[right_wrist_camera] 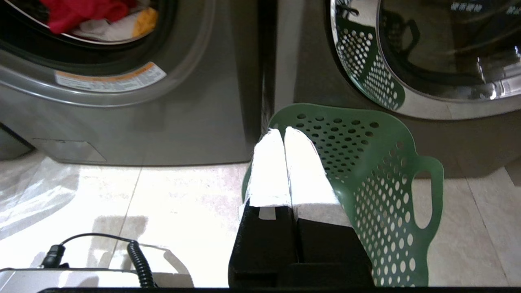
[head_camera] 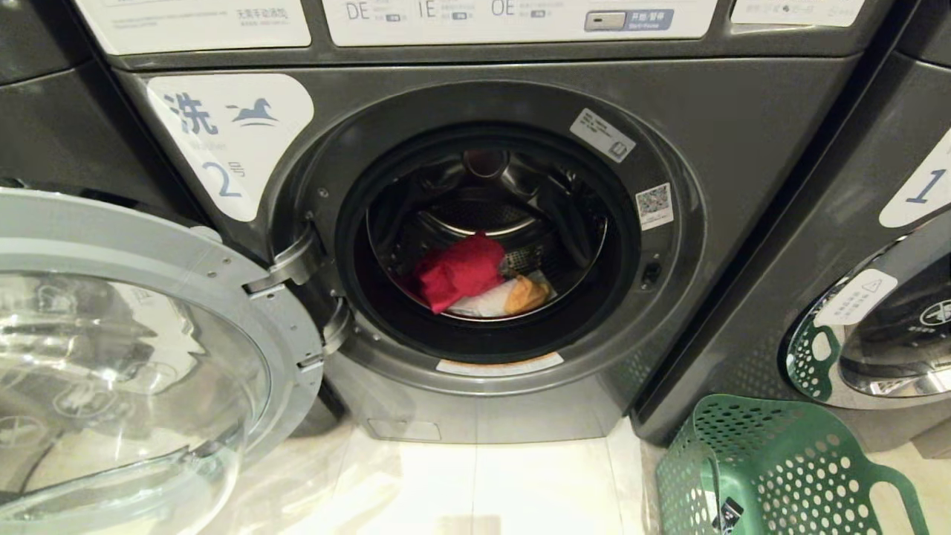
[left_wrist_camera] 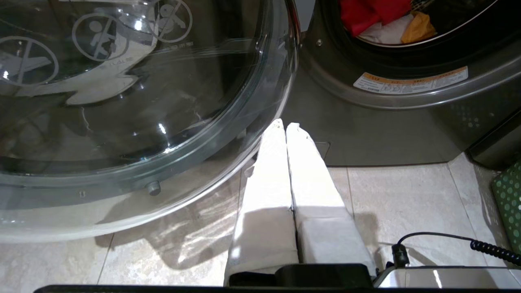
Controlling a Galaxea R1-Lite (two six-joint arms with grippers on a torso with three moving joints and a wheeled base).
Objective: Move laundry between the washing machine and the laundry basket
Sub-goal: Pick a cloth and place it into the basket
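With the door open, laundry (head_camera: 475,279) lay in the washer (head_camera: 475,245), basket (head_camera: 773,468) empty; both pincers, left (left_wrist_camera: 285,125) and right (right_wrist_camera: 279,131), were shut, empty, so unloading had yet to begin with a reach inside.

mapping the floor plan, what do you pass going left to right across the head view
open glass door → washing machine with the laundry in its drum → laundry basket on the floor → washer labelled 1 at the right edge
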